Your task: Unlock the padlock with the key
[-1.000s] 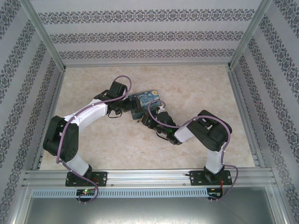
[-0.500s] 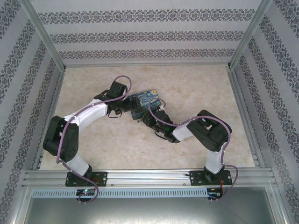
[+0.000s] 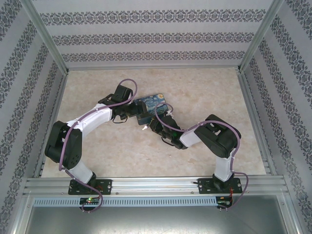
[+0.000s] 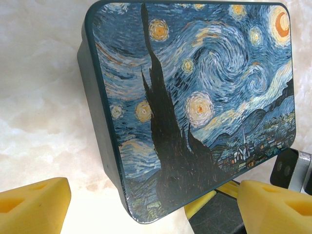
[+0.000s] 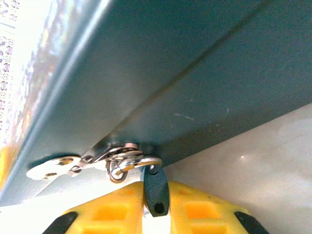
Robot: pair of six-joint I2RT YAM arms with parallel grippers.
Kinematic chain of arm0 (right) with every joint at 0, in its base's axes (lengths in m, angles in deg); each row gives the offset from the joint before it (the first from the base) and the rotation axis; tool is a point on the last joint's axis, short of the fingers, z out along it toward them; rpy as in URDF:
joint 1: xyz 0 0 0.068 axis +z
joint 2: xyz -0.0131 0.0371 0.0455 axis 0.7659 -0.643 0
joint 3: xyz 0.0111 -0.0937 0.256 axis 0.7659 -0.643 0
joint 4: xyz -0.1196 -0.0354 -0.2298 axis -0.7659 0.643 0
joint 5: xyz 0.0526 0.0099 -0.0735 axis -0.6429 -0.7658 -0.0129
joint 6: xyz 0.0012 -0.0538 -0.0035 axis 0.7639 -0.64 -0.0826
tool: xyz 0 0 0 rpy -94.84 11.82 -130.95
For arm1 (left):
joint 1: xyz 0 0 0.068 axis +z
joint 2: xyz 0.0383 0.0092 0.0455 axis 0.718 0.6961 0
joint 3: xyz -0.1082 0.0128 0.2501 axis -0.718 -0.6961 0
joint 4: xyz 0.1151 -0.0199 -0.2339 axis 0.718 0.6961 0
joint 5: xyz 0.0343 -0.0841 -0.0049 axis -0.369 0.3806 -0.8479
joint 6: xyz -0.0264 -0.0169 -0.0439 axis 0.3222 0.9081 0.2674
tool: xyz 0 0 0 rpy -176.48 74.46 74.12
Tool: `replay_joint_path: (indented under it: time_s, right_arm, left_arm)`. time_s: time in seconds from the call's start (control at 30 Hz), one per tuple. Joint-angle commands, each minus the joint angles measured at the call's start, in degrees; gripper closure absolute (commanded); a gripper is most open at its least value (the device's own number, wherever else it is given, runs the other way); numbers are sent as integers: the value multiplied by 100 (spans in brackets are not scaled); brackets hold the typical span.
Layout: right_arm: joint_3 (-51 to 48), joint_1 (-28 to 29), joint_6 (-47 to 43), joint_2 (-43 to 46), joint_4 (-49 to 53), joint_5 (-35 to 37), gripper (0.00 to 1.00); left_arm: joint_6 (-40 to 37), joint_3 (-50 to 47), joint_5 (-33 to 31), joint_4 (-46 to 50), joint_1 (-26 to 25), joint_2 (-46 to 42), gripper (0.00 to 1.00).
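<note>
Blue padlock (image 5: 156, 187) hangs by its silver shackle (image 5: 136, 162) from the hasp (image 5: 105, 148) on the tin's (image 4: 195, 97) side wall, long axis pointing away from the tin. Right hand (image 5: 156, 201), the nearer, is clenched on its body. Left hand (image 4: 153, 204) is released, straddling the tin's corner.

One bench (image 3: 204, 92) carries everything. Two arms stand at its near edge, one left arm (image 3: 92, 119) and one right arm (image 3: 204, 136). Each ends in one hand, the left hand (image 3: 129, 111) and the right hand (image 3: 150, 126), making two hands. Each hand has two yellow foam pads (image 4: 31, 209), four in all. One tin (image 4: 204, 97), painted with a swirling night sky, sits near the bench's middle. One padlock (image 5: 156, 192) hangs at the tin's one silver hasp (image 5: 92, 157). The small silver rings (image 5: 127, 164) there overlap too much to count.
</note>
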Motion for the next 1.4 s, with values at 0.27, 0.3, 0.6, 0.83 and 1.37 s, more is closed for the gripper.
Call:
replay_joint_path:
  time_s: [0.27,0.3,0.6,0.83,1.37]
  right_arm:
    - [-193,-70,-14,-97,271,-20,100]
    - [-217,-81,-15,-81,261,-20,100]
    - [-536,-229,-3,136,-133,-109,100]
    - [-620,-351,31,190,-552,-277,100]
    - [-472,-456,738,-14,-1154,-220,100]
  left_arm:
    - [-725,358,-860,628,47,438,11]
    - [-754,367,-905,654,40,472,11]
    - [-966,486,-1417,915,-166,740,11]
    - [-985,494,-1530,959,-245,807,11]
    - [-967,357,-1582,923,-364,915,12]
